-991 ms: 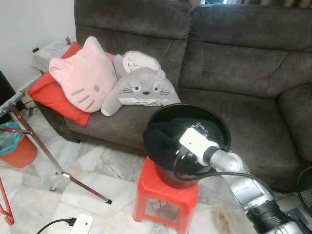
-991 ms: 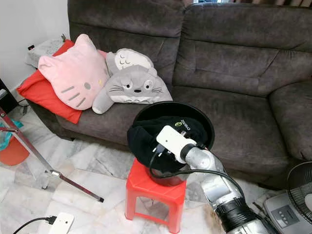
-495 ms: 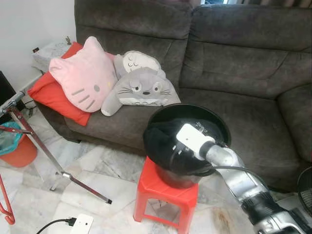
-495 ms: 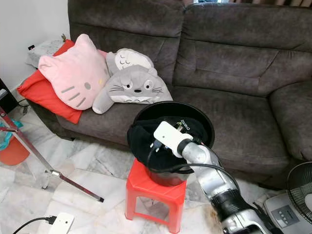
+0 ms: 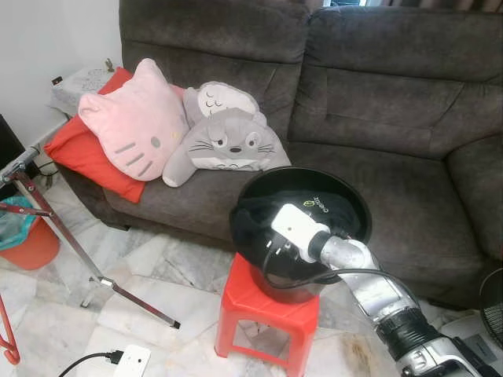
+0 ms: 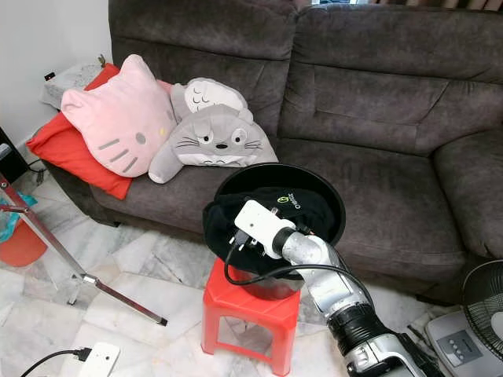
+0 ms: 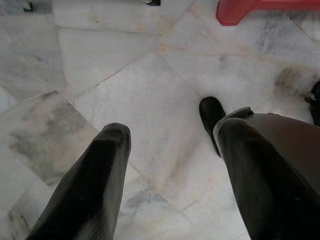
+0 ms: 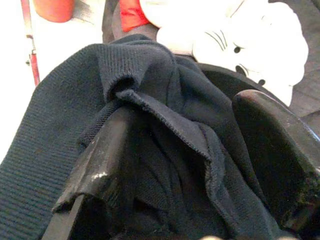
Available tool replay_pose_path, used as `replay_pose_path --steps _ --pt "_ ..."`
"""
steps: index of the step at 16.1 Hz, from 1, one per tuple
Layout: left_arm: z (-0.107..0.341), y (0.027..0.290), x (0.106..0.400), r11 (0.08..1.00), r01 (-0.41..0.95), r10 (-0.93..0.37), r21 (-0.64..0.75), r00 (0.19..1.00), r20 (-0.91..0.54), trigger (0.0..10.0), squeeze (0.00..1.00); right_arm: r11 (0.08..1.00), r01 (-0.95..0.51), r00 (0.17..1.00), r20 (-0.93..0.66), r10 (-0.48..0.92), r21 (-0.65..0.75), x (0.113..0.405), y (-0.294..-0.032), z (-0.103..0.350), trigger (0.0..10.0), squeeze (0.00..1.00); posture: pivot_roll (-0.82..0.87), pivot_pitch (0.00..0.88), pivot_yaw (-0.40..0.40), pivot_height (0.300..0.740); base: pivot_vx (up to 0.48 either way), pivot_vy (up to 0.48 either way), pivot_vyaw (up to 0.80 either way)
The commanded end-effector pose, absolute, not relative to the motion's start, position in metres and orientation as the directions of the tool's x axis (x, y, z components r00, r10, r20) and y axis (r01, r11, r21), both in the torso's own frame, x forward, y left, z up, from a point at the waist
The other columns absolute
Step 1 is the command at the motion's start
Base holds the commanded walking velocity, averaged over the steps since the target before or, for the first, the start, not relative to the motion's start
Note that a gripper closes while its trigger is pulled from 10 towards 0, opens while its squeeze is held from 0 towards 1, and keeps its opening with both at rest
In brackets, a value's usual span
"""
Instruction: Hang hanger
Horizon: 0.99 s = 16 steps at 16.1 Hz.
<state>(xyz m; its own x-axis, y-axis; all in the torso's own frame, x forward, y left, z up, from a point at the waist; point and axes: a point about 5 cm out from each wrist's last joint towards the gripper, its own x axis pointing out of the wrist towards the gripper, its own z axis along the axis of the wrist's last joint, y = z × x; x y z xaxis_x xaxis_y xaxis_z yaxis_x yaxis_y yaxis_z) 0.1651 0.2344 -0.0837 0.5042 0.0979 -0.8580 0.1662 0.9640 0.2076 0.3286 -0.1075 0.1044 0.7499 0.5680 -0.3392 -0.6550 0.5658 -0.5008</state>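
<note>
The right hand (image 8: 175,165) is pushing further over the near rim of the black bucket (image 5: 350,196) on the red stool (image 5: 267,302) than a second ago, sinking into the black sweater (image 8: 60,125). That suggests it is gathering the garment first; no hanger is in either hand. Its fingers are standing wide around a fold of knit, not clamped. The left hand (image 7: 170,170) is hanging over the floor, fingers apart and holding nothing.

Black knitted garment (image 5: 263,228), crumpled, piled in a round black basket (image 5: 357,206) and spilling over its near rim. Basket upright on a red plastic stool (image 5: 259,302), just before the sofa. Folds bunched, ribbed edge (image 8: 165,117) showing.
</note>
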Motion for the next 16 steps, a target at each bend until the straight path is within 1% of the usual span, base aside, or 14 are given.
replay_pose_path --steps 1,2,12,14,16 --pt "-0.085 0.234 0.163 0.960 0.184 0.097 0.213 0.494 -0.864 10.0 0.00 0.561 -0.672 0.735 -0.343 0.584 -0.484 0.328 -0.105 0.103 0.6 0.00 -0.11 0.000 0.007 0.740 0.000 0.000 0.00" --pt "-0.085 0.234 0.163 0.960 0.185 0.095 0.211 0.492 -0.865 10.0 0.00 0.559 -0.676 0.732 -0.354 0.582 -0.480 0.327 -0.106 0.100 0.0 0.00 -0.11 0.000 0.007 0.740 0.000 0.000 0.00" --pt "-0.085 0.235 0.163 0.959 0.187 0.097 0.214 0.491 -0.866 10.0 0.00 0.558 -0.685 0.726 -0.376 0.575 -0.469 0.327 -0.107 0.096 0.0 0.00 -0.11 0.000 0.009 0.740 0.000 0.000 0.00" --pt "-0.085 0.235 0.163 0.958 0.188 0.098 0.215 0.492 -0.865 10.0 0.00 0.576 -0.662 0.747 -0.368 0.553 -0.479 0.328 -0.109 0.097 0.0 0.00 -0.11 0.000 0.010 0.740 0.000 0.000 0.00" --pt "-0.084 0.235 0.163 0.958 0.187 0.099 0.217 0.493 -0.864 10.0 0.00 0.617 -0.598 0.799 -0.312 0.514 -0.512 0.335 -0.114 0.108 0.0 0.00 -0.11 0.000 0.011 0.740 0.000 0.000 0.00"
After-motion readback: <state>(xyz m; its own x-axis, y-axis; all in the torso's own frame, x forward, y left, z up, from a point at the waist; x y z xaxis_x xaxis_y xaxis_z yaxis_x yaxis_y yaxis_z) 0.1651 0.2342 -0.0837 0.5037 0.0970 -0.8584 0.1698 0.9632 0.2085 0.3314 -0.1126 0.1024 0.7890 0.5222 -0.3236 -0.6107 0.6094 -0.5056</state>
